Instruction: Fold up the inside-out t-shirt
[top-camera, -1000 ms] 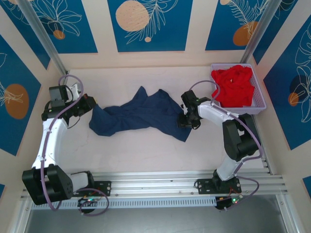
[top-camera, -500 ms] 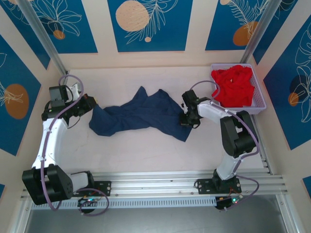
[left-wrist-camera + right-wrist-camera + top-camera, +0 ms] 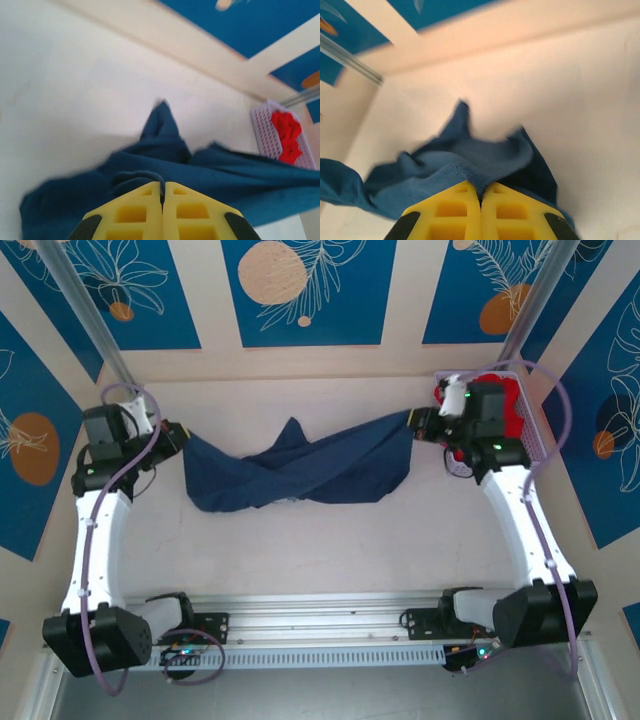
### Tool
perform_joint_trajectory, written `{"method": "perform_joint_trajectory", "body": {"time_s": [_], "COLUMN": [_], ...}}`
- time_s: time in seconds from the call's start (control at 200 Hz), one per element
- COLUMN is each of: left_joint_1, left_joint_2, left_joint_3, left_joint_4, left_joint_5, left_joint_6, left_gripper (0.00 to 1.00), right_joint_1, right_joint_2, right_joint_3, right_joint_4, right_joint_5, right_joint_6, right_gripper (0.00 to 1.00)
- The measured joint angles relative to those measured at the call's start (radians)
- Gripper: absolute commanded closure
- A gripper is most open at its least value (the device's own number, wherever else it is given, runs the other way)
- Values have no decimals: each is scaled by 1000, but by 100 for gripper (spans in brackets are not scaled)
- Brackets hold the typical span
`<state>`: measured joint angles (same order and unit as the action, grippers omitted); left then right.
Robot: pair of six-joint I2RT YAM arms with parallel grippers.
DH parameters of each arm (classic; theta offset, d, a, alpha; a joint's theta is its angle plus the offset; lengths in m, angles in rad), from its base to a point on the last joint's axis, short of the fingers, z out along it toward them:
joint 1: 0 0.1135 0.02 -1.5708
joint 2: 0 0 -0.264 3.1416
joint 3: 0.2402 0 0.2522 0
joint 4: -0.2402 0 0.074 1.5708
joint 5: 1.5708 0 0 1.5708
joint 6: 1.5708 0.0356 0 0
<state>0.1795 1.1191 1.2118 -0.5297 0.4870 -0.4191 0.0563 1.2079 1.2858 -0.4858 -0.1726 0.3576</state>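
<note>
The dark navy t-shirt (image 3: 300,470) hangs stretched between both arms across the middle of the table, twisted at its centre, with a pointed flap (image 3: 291,426) sticking up toward the back. My left gripper (image 3: 182,435) is shut on its left edge; in the left wrist view the yellow fingers (image 3: 130,212) pinch a hem of the t-shirt (image 3: 210,170). My right gripper (image 3: 418,425) is shut on the right edge, raised near the basket; its yellow fingers (image 3: 515,212) clamp a stitched hem of the t-shirt (image 3: 470,160).
A lilac basket (image 3: 535,455) holding a bright red garment (image 3: 505,400) stands at the back right, just behind my right wrist; the basket (image 3: 262,125) is also in the left wrist view. Walls close in at the back and sides. Bare table lies in front of the shirt.
My right gripper has lifted from the table and swung right toward the basket, pulling the shirt's right edge with it and stretching the cloth taut. The left gripper rose slightly, still holding.
</note>
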Motion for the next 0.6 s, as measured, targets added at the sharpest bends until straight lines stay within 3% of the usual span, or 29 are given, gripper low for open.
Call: {"method": "perform_joint_trajectory", "body": {"time_s": [0.16, 0.32, 0.47, 0.6], "left_joint_1": [3, 27, 35, 35], "left_joint_2": [34, 156, 214, 191], "left_joint_3": [222, 588, 922, 1063], "left_joint_4": [44, 39, -2, -48], "left_joint_5": [-83, -156, -181, -190], "left_joint_6": [-20, -21, -14, 18], "left_gripper": [100, 100, 100, 100], "right_joint_1": [-59, -159, -182, -185], "right_joint_2": [58, 71, 10, -106], "right_joint_3": [231, 370, 457, 465], "right_joint_4": [15, 21, -2, -35], "right_joint_5": [-63, -81, -77, -59], "right_joint_6": [33, 74, 67, 38], "right_gripper": [100, 100, 100, 100]}}
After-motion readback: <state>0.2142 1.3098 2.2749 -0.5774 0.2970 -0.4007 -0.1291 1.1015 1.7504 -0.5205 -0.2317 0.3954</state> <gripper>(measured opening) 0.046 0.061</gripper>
